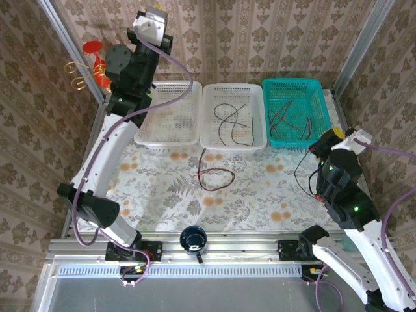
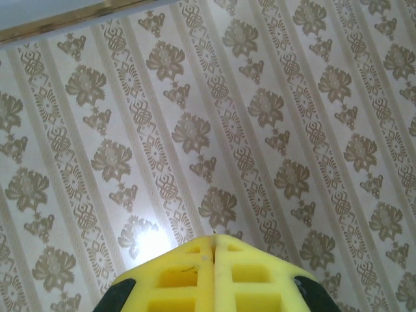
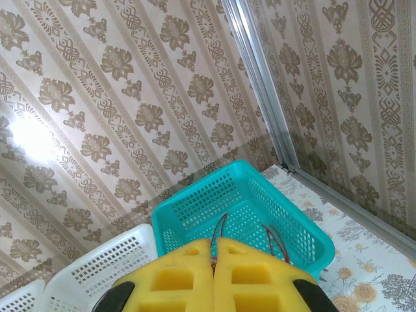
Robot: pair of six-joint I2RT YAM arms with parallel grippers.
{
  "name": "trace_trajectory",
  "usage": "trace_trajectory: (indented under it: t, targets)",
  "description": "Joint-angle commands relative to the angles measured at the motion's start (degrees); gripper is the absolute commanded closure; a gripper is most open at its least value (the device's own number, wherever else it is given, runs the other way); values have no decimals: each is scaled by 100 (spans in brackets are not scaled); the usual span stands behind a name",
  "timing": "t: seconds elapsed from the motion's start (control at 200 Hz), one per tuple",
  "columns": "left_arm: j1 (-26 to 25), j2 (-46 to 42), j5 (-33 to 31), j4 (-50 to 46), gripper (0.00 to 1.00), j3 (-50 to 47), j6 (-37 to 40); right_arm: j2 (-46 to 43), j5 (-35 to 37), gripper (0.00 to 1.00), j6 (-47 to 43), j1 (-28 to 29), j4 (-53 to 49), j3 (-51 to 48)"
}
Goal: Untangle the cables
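Observation:
My right gripper is shut with its yellow pads together, and a hair-thin reddish cable runs out of the seam between them. From above, that gripper hovers just in front of the teal basket, and a thin dark cable loops down from it to the table. Several red cables lie in the teal basket, and black cables lie in the middle white basket. A red and black cable lies loose on the tablecloth. My left gripper is raised high at the back, facing the wallpaper, shut with nothing seen in it.
A second white basket stands at the back left under the raised left arm. A dark blue cup sits at the near edge between the arm bases. Metal frame posts and patterned walls close in the sides and back.

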Motion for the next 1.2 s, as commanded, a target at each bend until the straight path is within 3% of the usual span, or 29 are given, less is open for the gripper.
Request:
trace_trajectory:
  t: [0.0,0.215,0.38,0.68,0.895,1.195]
  targets:
    - [233,248,243,-131,100,509,208,-71,7,100,-75,-31,51,101]
    - [475,519,306,-463,100,875,245,-27,-11,100,-133,-29,94,135]
    - [527,355,92,-517,100,-424,251,41,-140,100,-51,-31,120,174]
    - [600,668,-404,-1704,100,-2241,-750,92,-258,100,-100,-31,108,319]
    - [685,1886,-800,-4105,100,-1307,-1404,112,-353,100,-73,-31,45,389]
    - [701,1962,-1384,-4029,100,-1763,-1453,48,-350,100,-96,-31,-21,380]
